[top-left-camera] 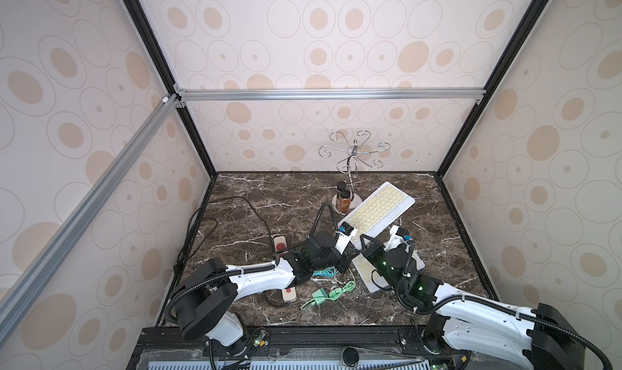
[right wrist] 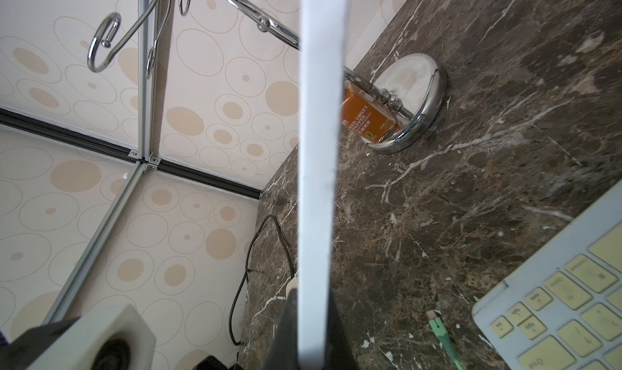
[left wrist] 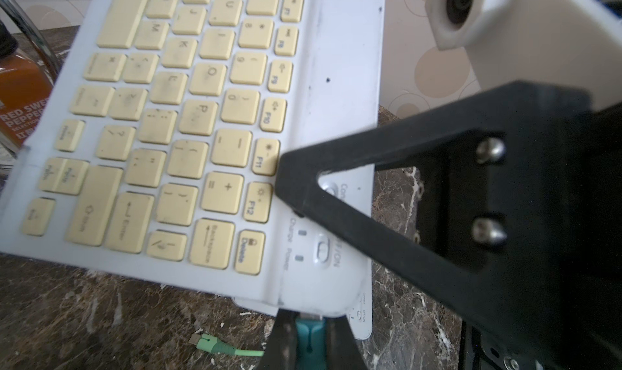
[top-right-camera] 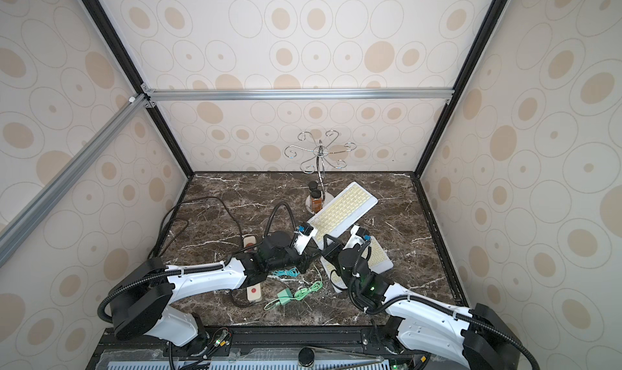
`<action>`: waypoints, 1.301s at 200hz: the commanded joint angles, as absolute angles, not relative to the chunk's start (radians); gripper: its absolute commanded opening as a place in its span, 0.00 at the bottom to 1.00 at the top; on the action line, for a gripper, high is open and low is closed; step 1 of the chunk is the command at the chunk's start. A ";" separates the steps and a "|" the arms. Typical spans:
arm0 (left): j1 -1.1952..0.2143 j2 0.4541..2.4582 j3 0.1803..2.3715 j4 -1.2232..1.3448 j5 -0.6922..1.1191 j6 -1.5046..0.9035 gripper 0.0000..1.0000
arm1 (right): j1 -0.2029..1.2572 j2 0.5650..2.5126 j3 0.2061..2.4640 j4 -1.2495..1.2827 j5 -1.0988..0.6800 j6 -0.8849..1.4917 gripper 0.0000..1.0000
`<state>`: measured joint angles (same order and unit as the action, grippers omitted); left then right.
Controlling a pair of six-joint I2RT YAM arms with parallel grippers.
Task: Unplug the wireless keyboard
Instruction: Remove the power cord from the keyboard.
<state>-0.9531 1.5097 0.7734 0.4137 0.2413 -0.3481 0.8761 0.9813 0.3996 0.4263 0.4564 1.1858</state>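
Mid-table, left arm reaches, jaws clamping teal plug; right arm clamps raised keyboard.
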 commanded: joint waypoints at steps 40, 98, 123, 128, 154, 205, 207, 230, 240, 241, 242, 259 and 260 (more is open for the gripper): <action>-0.960 1.505 0.794 0.438 0.253 -0.343 0.00 | 0.883 0.968 0.409 0.436 0.508 1.184 0.00; -0.960 1.503 0.789 0.442 0.254 -0.341 0.00 | 0.883 0.982 0.406 0.414 0.547 1.235 0.00; -0.961 1.498 0.783 0.445 0.254 -0.341 0.00 | 0.883 0.992 0.408 0.450 0.530 1.196 0.00; -0.960 1.497 0.782 0.446 0.254 -0.339 0.00 | 0.883 0.994 0.412 0.464 0.518 1.167 0.00; -0.961 1.494 0.775 0.449 0.253 -0.339 0.00 | 0.883 0.996 0.417 0.474 0.518 1.144 0.00; -0.960 1.491 0.767 0.452 0.249 -0.342 0.00 | 0.882 1.000 0.385 0.500 0.566 1.208 0.00; -0.960 1.490 0.767 0.452 0.250 -0.341 0.00 | 0.881 1.000 0.386 0.498 0.567 1.210 0.00; -0.960 1.486 0.760 0.451 0.250 -0.342 0.00 | 0.878 1.005 0.384 0.484 0.586 1.233 0.00; -0.960 1.484 0.757 0.453 0.248 -0.344 0.00 | 0.878 1.005 0.380 0.483 0.594 1.240 0.00; -0.960 1.484 0.756 0.453 0.248 -0.343 0.00 | 0.878 1.005 0.380 0.483 0.595 1.241 0.00; -0.960 1.483 0.756 0.453 0.248 -0.342 0.00 | 0.877 1.005 0.380 0.483 0.596 1.242 0.00; -0.961 1.477 0.749 0.456 0.248 -0.344 0.00 | 0.877 1.005 0.384 0.463 0.614 1.253 0.00; -0.960 1.477 0.749 0.457 0.248 -0.346 0.00 | 0.877 1.005 0.385 0.462 0.615 1.253 0.00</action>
